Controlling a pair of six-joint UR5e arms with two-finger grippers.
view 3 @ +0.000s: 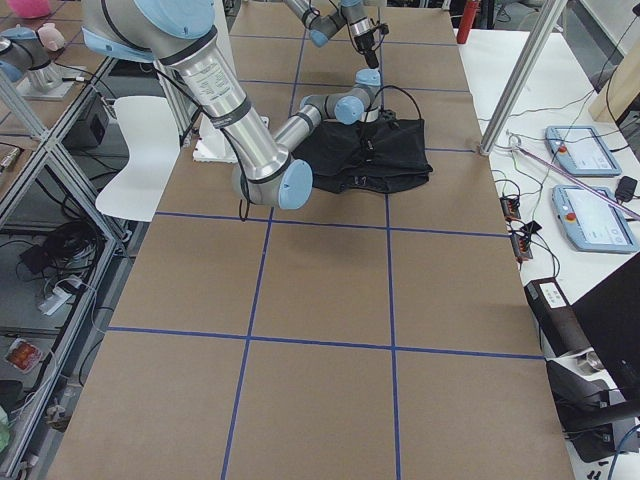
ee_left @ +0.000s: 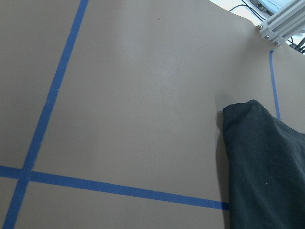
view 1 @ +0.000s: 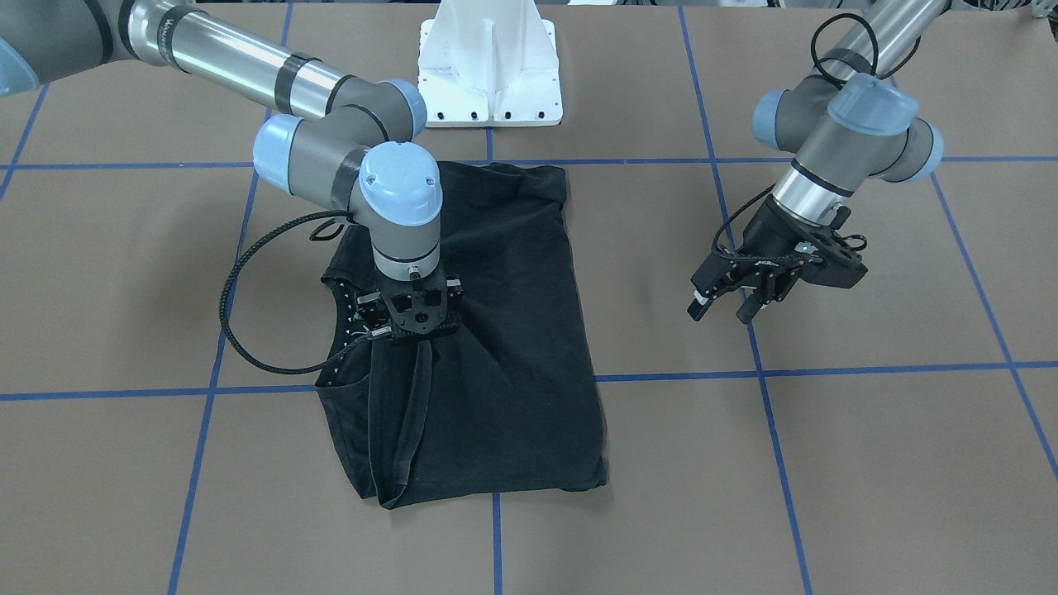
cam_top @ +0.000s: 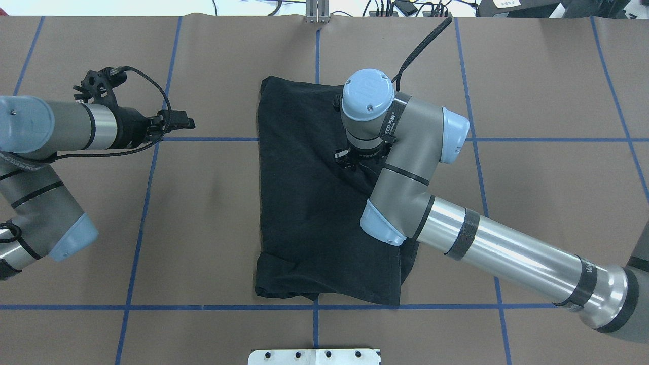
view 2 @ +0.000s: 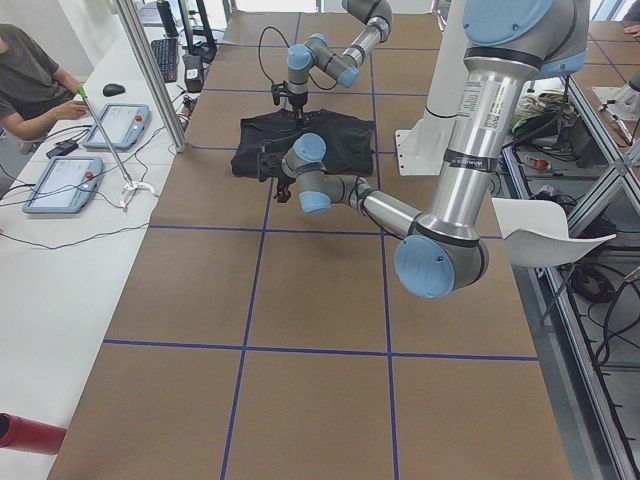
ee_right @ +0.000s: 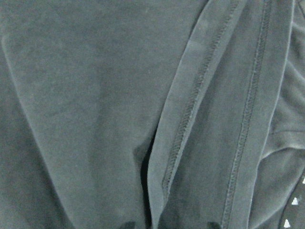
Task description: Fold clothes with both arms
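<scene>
Black cotton T-shirt point(cam_top: 299, 203) at table centre, lying as a rough rectangle. Right gripper over its 1 o'clock, seen overhead, beside the dotted neckband point(view 1: 341, 343). Still closing on the cloth, probably to carry the next fold. Left gripper point(view 1: 722, 311) at 10 o'clock, well apart, fingers spread, hovering clear of the cloth.

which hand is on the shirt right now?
The right hand, down on the black T-shirt beside its dotted neckband. The left hand hangs open over bare table, off the cloth.
</scene>
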